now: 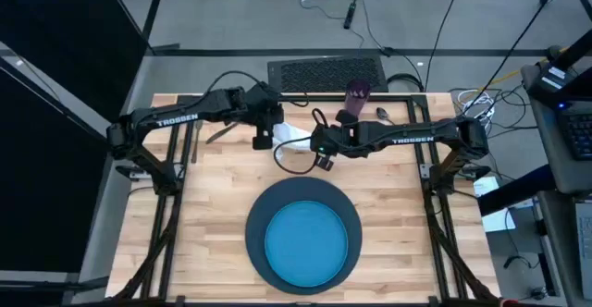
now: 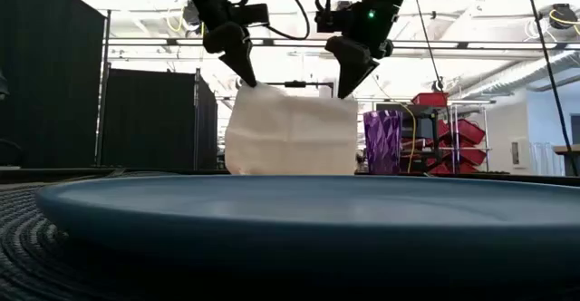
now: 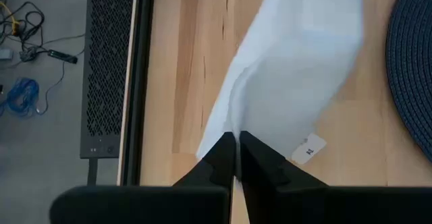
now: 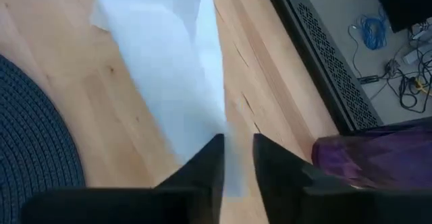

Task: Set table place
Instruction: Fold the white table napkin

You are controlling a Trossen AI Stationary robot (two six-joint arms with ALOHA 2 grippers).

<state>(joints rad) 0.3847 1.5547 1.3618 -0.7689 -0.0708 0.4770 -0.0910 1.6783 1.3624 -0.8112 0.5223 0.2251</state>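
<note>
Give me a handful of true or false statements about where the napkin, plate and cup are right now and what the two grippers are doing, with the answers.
1. The white napkin hangs lifted between both grippers. True: the left gripper pinches one top corner and the right gripper is at the other.
2. The bright blue plate sits on the dark navy disc. True.
3. The purple cup stands on the plate. False: it stands on the table near the far edge, beyond the right gripper.
4. The left gripper is wide open. False: its fingers are closed on the napkin's corner.
5. The napkin lies flat on the plate. False: it is held up, away from the plate.
</note>
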